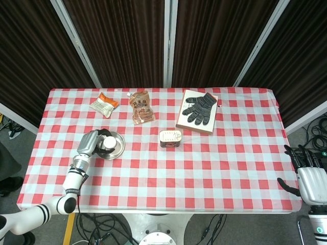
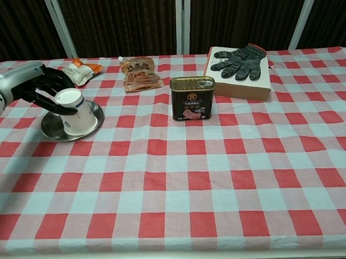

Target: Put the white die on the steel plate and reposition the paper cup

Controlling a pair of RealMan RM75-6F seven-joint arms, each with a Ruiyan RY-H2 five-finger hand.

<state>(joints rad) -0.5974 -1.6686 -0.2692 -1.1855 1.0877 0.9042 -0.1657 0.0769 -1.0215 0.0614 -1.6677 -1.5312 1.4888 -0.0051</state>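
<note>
A white paper cup (image 2: 78,114) stands upside down and tilted on the steel plate (image 2: 53,127) at the table's left. In the head view the paper cup (image 1: 107,143) covers only a small part of the plate (image 1: 117,145). My left hand (image 2: 30,86) reaches in from the left, and its dark fingers (image 2: 48,94) curl around the cup's upturned base. The same left hand (image 1: 91,143) shows at the plate's left side in the head view. No white die shows in either view. My right hand (image 1: 309,176) hangs off the table's right edge, fingers apart, holding nothing.
A luncheon meat tin (image 2: 192,98) stands mid-table. A snack pouch (image 2: 140,73) and a small packet (image 2: 79,71) lie at the back left. A box with a dark glove (image 2: 241,70) on it sits at the back right. The checked cloth (image 2: 192,180) covers the table.
</note>
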